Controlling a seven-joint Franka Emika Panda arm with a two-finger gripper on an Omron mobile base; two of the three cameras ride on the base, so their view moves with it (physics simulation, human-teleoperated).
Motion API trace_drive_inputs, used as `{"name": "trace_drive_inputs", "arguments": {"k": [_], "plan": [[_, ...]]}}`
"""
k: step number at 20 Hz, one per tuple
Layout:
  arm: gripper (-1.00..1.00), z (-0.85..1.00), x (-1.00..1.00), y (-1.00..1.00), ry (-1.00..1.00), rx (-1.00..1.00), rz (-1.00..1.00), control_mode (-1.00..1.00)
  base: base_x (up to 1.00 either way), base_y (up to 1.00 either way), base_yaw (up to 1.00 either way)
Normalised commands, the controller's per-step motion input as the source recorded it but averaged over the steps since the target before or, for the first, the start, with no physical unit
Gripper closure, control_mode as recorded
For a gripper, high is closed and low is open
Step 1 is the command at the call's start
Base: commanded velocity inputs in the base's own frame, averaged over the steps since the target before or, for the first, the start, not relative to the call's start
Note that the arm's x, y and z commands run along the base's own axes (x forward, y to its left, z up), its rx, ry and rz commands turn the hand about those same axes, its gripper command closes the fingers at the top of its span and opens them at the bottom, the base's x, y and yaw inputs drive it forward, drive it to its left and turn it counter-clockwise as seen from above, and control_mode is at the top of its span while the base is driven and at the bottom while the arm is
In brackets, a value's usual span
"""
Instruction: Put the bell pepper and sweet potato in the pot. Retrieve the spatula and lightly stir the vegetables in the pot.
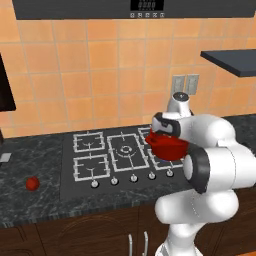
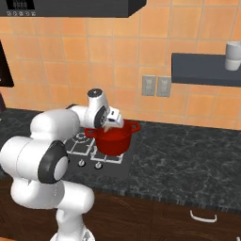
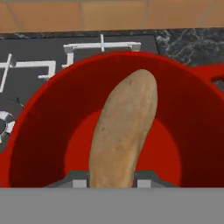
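The dark speckled stone desk (image 1: pixel 30 200) spans the left base view's lower half, carrying a black gas hob with white grates (image 1: pixel 107 155) at centre. On the hob's right burner stands the deep round bright red pot (image 2: pixel 113 140), partly hidden in the left base view by the white arm. Above its mouth, the hand (image 3: pixel 111 180) is pinching the long pale tan sweet potato (image 3: pixel 124 127), which hangs over the pot's red floor. The small glossy red bell pepper (image 1: pixel 32 183) lies at lower left of the left base view, well apart from the hob.
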Motion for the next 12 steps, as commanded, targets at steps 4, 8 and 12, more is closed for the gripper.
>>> {"name": "trace_drive_inputs", "arguments": {"k": [4, 8, 12], "plan": [[1.00, -0.53, 0.12, -0.51, 0.00, 0.00, -0.01, -1.00, 0.00, 0.00, 0.00], [1.00, -0.48, 0.04, -0.20, 0.00, 0.00, 0.00, -1.00, 0.00, 0.00, 0.00], [-1.00, -0.32, 0.22, 0.02, 0.00, 0.00, 0.00, -1.00, 0.00, 0.00, 0.00]]}}
